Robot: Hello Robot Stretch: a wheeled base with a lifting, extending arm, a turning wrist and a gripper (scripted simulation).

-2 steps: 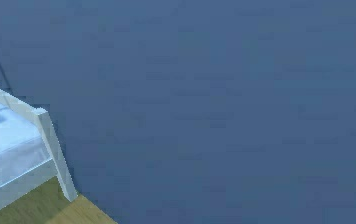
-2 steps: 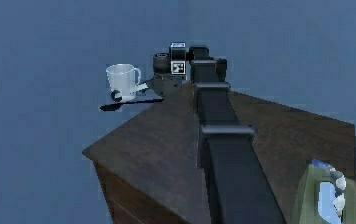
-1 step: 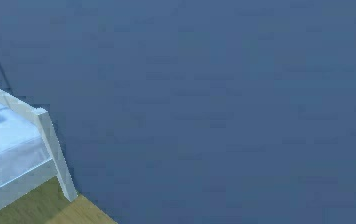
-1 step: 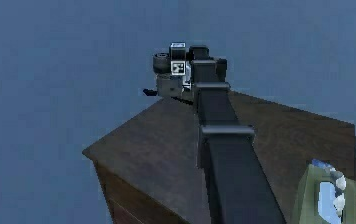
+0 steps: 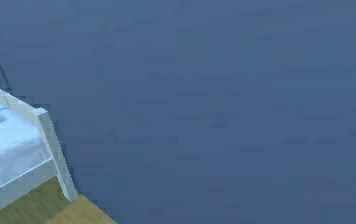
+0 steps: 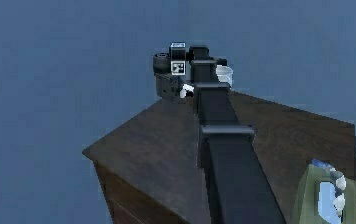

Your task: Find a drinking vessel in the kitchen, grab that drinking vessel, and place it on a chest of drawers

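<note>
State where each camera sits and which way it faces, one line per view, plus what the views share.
Forward view: on the robot, facing ahead and somewhat down at a blue wall, a white furniture frame and wood floor.
Arm side view: on the robot's body, facing out sideways over a dark wooden cabinet; the arm and end effector show.
Shared: blue wall in both.

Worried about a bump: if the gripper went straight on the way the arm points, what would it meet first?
Likely the blue wall beyond the far edge of the dresser. Nothing shows between the gripper and it, though the depth is hard to judge.
</note>
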